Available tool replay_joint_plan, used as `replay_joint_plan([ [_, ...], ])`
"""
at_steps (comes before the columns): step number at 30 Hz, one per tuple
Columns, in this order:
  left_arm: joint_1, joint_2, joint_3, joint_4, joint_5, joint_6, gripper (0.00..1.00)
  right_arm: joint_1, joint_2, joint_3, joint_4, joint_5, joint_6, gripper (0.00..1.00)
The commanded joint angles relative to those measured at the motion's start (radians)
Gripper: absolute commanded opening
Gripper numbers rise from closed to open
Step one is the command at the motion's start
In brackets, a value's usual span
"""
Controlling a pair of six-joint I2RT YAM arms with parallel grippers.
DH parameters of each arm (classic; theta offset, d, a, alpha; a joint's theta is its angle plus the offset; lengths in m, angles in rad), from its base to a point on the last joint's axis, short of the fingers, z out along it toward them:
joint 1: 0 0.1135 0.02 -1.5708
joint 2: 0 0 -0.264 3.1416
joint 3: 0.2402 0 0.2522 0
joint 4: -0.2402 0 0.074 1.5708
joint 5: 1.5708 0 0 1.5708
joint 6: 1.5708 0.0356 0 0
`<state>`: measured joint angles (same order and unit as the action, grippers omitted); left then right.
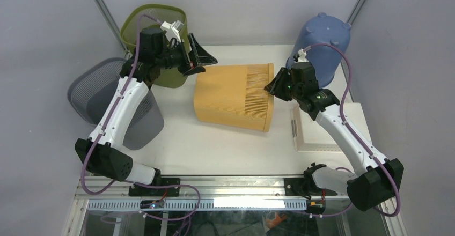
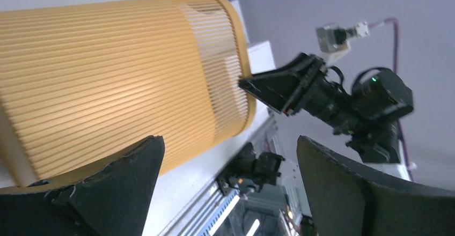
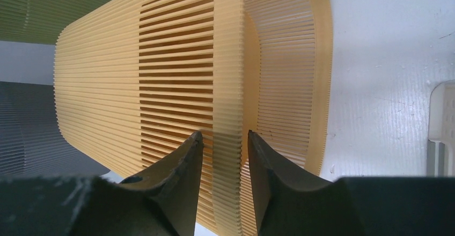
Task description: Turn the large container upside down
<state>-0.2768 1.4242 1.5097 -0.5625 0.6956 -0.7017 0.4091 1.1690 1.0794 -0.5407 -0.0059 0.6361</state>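
The large container is an orange ribbed bin lying on its side mid-table, with its open mouth toward the right. In the right wrist view its slatted rim runs between my right gripper's fingers, with a thin gap on each side, so that gripper is open. From above, the right gripper sits at the mouth's upper edge. My left gripper hangs wide open by the bin's base end, at its far left corner. It holds nothing, and the orange bin lies just beyond its left finger.
An olive green bin stands at the back left behind the left arm. A grey mesh bin stands upright at the left. A blue bin stands upside down at the back right. A white tray sits under the right arm.
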Motion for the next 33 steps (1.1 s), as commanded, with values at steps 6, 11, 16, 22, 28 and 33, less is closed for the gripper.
replay_joint_plan([
  [6, -0.001, 0.031, 0.039, -0.298, -0.466, 0.223, 0.99, -0.01, 0.04, -0.038, -0.149, 0.032, -0.053, 0.38],
  [11, 0.0, 0.039, -0.074, -0.231, -0.443, 0.216, 0.99, -0.012, 0.051, -0.027, -0.153, 0.035, -0.061, 0.38],
  [16, 0.014, 0.05, -0.143, -0.143, -0.32, 0.224, 0.99, -0.011, 0.044, -0.035, -0.156, 0.031, -0.059, 0.38],
  [22, 0.025, 0.079, -0.191, -0.07, -0.164, 0.194, 0.97, -0.012, 0.036, 0.007, -0.201, 0.049, -0.076, 0.48],
  [28, 0.027, 0.082, -0.192, -0.061, -0.161, 0.188, 0.98, -0.009, 0.031, 0.102, -0.294, 0.109, -0.136, 0.55],
  [33, 0.027, 0.088, -0.198, -0.061, -0.155, 0.187, 0.98, 0.041, 0.091, 0.22, -0.418, 0.235, -0.181, 0.54],
])
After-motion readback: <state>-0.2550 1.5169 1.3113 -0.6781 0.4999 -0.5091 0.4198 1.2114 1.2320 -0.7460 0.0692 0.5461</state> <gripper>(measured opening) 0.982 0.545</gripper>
